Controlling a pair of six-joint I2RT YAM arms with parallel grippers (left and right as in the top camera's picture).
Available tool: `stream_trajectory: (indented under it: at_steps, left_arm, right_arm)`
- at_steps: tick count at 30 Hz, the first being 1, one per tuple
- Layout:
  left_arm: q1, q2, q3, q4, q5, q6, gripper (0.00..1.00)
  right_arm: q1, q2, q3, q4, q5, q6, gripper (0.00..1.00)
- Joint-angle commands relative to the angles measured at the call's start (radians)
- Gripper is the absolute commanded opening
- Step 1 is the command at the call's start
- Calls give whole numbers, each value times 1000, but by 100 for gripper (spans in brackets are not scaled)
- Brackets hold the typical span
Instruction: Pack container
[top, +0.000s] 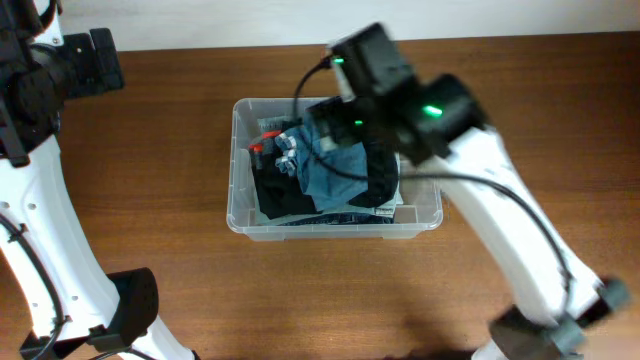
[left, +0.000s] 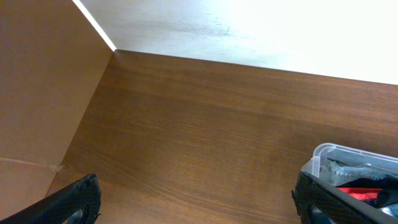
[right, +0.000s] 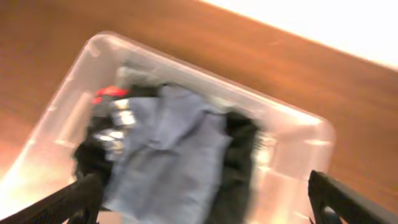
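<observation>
**Overhead view.** The container is sitting near the middle of the brown surface. It is holding a blue cloth lying over black fabric, with a small red item near its left wall. The right arm is reaching over the container's right side and hiding its own fingers. The left arm is standing at the far left, well apart from the container.

**Right wrist view (blurred).** The right fingers are spread wide, gripping nothing, and hovering above the container's contents.

**Left wrist view.** The left fingers are likewise standing apart and empty over bare surface. Only a corner of the container is showing at lower right, with a streak of red inside, just beside one finger.
</observation>
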Motion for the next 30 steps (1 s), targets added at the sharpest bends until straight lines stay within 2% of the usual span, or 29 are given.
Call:
stream_trajectory:
  at_steps: [1, 8, 12, 17, 21, 25, 27, 30]
  left_arm:
    - [4, -22, -2, 1, -7, -10, 99]
    - [4, -22, -2, 1, -7, -10, 99]
    - [4, -22, -2, 1, -7, -10, 99]
    - [4, -23, -2, 1, -7, -10, 99]
    - [4, -23, -2, 1, -7, -10, 99]
    - [4, -22, -2, 1, -7, -10, 100]
    - [4, -23, -2, 1, -7, -10, 99]
    - [4, -23, -2, 1, -7, -10, 99]
  right_arm:
    - [-14, -92, 9, -42, 247, -8, 98]
    - [-185, -237, 9, -99, 269, 4, 99]
    - [-325, -353, 9, -104, 266, 60, 99]
    - [-484, -470, 4, -102, 258, 60, 99]
    - [-583, -590, -83, -71, 243, 59, 99]
    - [-645, -770, -358, 85, 243, 56, 99]
    - [-666, -887, -580, 218, 215, 56, 99]
    - [-671, -1114, -1026, 425, 103, 56, 99]
